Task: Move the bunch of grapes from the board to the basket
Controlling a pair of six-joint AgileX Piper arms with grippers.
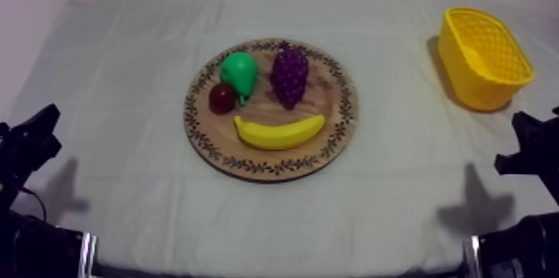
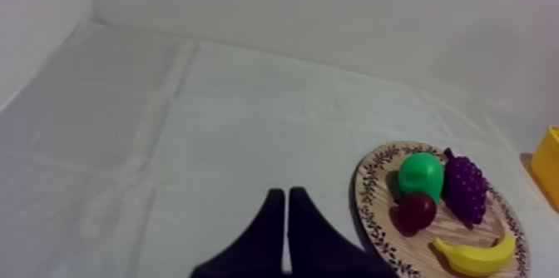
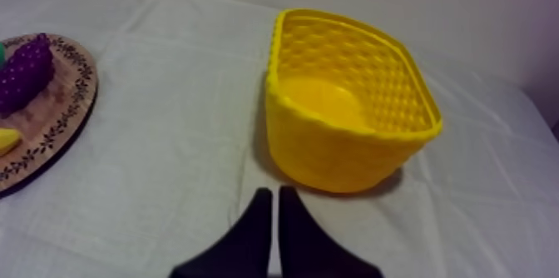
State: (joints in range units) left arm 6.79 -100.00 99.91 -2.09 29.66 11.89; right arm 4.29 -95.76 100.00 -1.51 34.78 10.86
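One round wooden board with a patterned rim [image 1: 328,144] lies centred; the yellow lattice basket [image 1: 466,81] stands well apart, rightward. The purple bunch of grapes [image 1: 289,74] rests on the board's far side: likely light, stiff and bumpy, so pinch across its wide middle. Your left gripper [image 2: 287,191] and right gripper [image 3: 274,190] have fingers together, empty.

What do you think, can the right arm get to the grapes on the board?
Probably yes. The bunch of grapes lies on the side of the wooden board nearer the right gripper, with bare cloth between. The pear is on its far side; the yellow basket stands clear of the path.
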